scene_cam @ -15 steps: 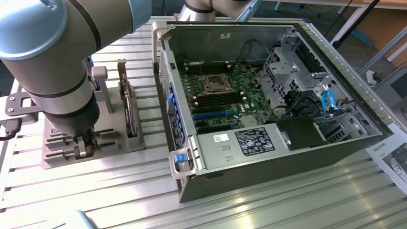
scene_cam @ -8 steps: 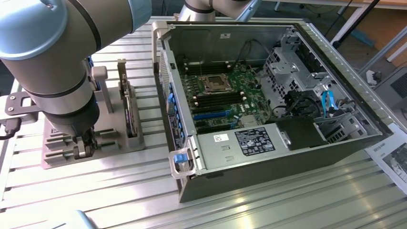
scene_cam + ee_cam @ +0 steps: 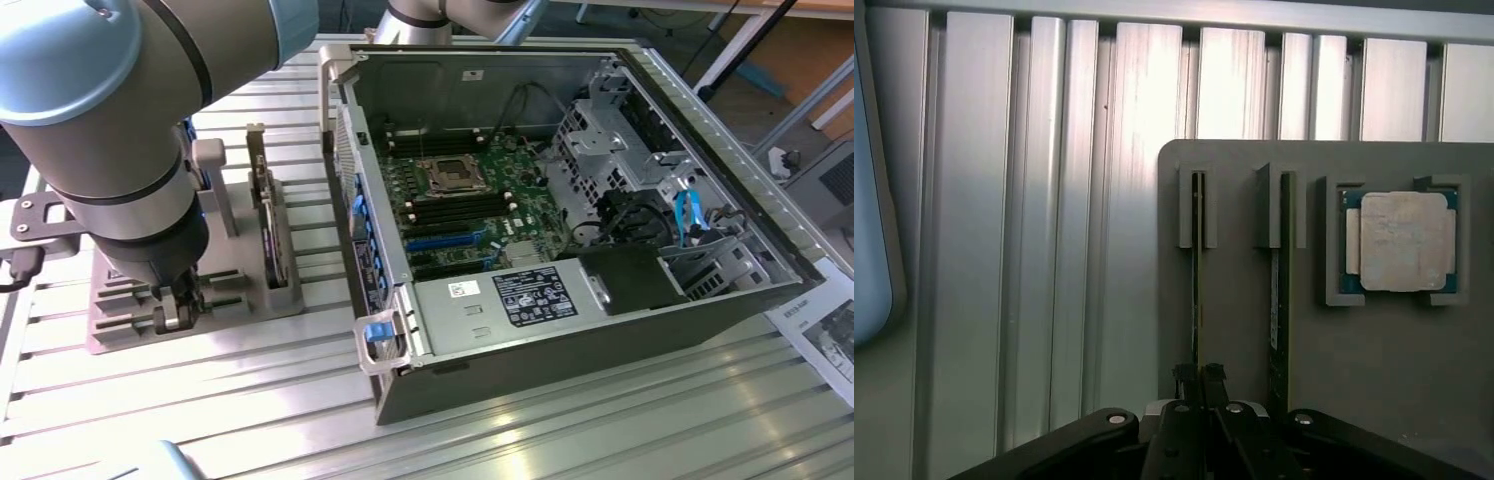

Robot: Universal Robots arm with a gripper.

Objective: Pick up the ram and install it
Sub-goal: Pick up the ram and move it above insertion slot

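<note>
The slatted aluminium table (image 3: 561,440) carries an open computer case (image 3: 574,340) lying on its side, its motherboard (image 3: 467,200) exposed. To the exterior view's left of the case, the robot arm (image 3: 120,120) reaches straight down over a grey parts holder (image 3: 1234,180). A dark card (image 3: 271,235) stands upright in the holder, on the side nearer the case. In the wrist view, two thin green sticks stand on edge in parallel slots of the holder. Beside them, a square silver processor (image 3: 1404,240) lies flat in its own recess. The gripper (image 3: 1200,378) is clamped on the ram (image 3: 1197,280), its fingertips pinching the stick's narrow edge. The ram sits in its slot, its far end inside a grey bracket. The second stick (image 3: 1280,290) stands untouched just beside it, between it and the processor.
</note>
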